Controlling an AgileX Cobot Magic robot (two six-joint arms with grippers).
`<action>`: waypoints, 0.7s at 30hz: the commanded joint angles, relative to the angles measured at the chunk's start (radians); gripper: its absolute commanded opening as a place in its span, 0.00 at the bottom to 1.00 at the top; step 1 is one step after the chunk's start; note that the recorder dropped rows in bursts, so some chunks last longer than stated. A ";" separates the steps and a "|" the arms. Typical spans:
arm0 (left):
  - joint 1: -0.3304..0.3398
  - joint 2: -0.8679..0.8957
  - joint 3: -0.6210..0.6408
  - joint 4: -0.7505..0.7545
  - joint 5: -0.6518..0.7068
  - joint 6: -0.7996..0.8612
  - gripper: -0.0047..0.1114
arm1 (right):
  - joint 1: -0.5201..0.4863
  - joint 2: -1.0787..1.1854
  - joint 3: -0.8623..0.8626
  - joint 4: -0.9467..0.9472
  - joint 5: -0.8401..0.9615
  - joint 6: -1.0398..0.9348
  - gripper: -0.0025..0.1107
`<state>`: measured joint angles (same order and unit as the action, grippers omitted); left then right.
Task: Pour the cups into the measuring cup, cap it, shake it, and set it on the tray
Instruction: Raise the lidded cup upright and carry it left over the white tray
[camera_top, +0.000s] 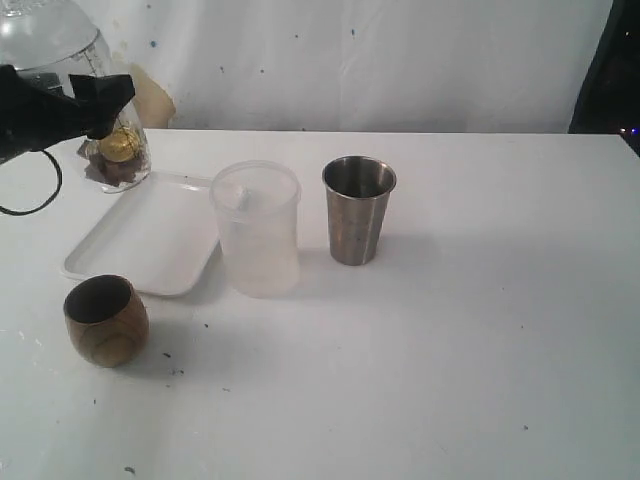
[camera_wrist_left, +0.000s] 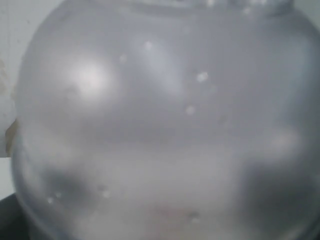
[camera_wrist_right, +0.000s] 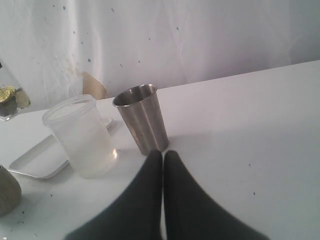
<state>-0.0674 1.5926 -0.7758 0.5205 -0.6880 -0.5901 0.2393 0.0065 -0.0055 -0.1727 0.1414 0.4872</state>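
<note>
At the far left, my left gripper is shut on the measuring cup, which hangs over the far corner of the white tray. Its clear dome cap is on, and gold and brown pieces lie in its bottom. In the left wrist view the dome cap fills the frame in a blur. The brown wooden cup stands in front of the tray. The steel tumbler stands mid-table, just beyond my right gripper, which is shut on nothing and out of the exterior view.
A wider frosted plastic cup stands between the tray and the steel tumbler, close to both. A white wall backs the table. The white tabletop stretches to the right and front.
</note>
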 joint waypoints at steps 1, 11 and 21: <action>0.035 0.066 0.012 0.132 -0.159 -0.045 0.04 | 0.002 -0.006 0.005 -0.003 -0.015 -0.009 0.02; 0.035 0.170 0.006 0.172 -0.192 0.248 0.04 | 0.002 -0.006 0.005 -0.003 -0.015 -0.009 0.02; 0.035 0.276 -0.058 0.120 -0.202 0.274 0.04 | 0.002 -0.006 0.005 -0.003 -0.015 -0.009 0.02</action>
<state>-0.0370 1.8461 -0.7968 0.6580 -0.8479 -0.2806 0.2393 0.0065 -0.0055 -0.1727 0.1393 0.4872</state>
